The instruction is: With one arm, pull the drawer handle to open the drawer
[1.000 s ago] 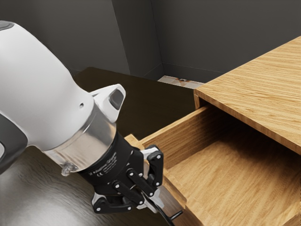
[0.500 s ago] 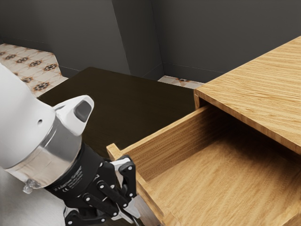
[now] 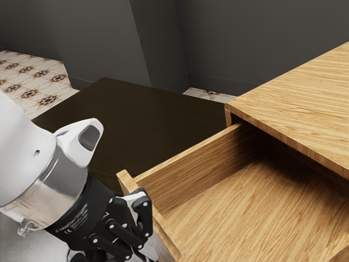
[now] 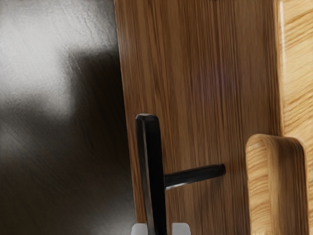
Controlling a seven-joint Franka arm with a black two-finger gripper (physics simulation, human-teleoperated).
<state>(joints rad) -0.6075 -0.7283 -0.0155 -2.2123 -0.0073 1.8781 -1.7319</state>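
The wooden drawer [image 3: 188,166] stands pulled far out of the cabinet [image 3: 305,103], its inside bare. My gripper [image 3: 143,248] is at the drawer's front panel, low at the exterior view's left. In the wrist view the black handle bar [image 4: 149,171] stands off the drawer front [image 4: 195,73] on a short black post [image 4: 195,175]. The handle bar runs down between my two white fingertips [image 4: 139,229], which sit against it on either side, so the gripper is shut on the handle.
A dark tabletop [image 3: 136,120] stretches behind the drawer's front. Tiled floor [image 3: 32,76] shows at the exterior view's upper left, grey walls behind. The cabinet top overhangs the drawer's back part.
The drawer has slid further out toward the exterior view's lower left, and my hand has drawn back the same way with the handle in its grip.
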